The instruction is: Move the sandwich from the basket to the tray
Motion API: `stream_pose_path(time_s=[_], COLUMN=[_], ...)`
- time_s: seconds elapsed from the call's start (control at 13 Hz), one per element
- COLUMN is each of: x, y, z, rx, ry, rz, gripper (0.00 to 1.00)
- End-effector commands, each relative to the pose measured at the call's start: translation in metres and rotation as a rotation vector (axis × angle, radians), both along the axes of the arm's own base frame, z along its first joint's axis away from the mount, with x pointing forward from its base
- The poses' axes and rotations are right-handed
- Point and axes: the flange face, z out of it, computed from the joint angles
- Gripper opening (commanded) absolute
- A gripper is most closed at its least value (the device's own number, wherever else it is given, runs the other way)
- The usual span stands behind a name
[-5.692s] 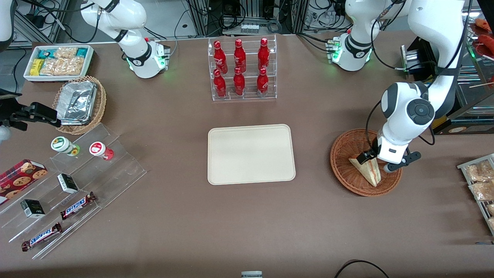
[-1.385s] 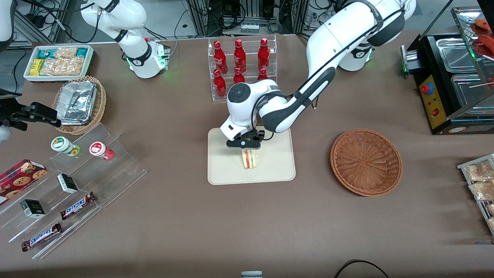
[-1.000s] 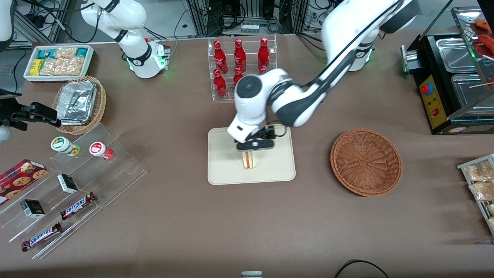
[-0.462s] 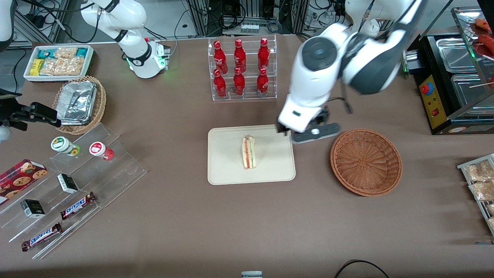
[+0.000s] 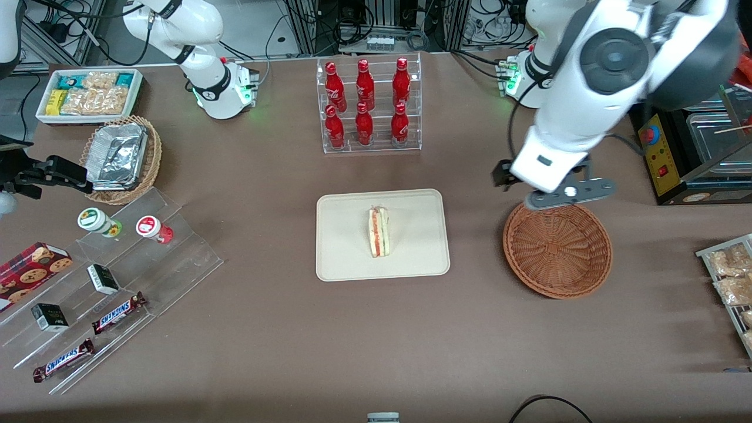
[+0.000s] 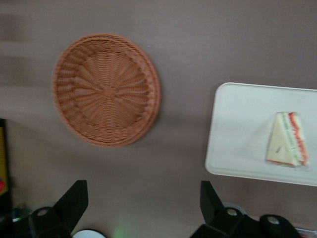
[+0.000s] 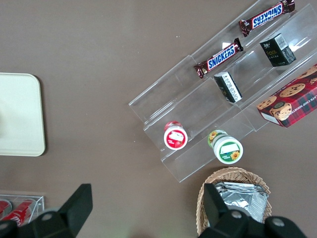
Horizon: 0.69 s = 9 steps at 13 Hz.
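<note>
Sandwich (image 5: 379,231) rests on the tray (image 5: 344,258).
Jaws (image 6: 143,206) hang wide open and empty above the desk (image 5: 294,341), near the basket (image 5: 557,247).

A brown table (image 5: 294,329) fronts metal racks (image 5: 376,23) strung with cables.

White arm (image 5: 581,100), seemingly black tool (image 5: 552,189).

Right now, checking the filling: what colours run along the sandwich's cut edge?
Red-orange and green between white bread on the sandwich, clearest in the left wrist view.
</note>
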Motion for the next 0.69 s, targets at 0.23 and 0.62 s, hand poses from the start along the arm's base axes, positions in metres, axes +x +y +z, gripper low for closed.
stream_pose_path(time_s=[0.23, 0.62], x=[-0.010, -0.030], y=[0.084, 0.143], z=[0.030, 0.042], rx=[-0.010, -0.057], ry=[0.054, 0.075], rz=[-0.080, -0.110], gripper=[1.00, 1.00])
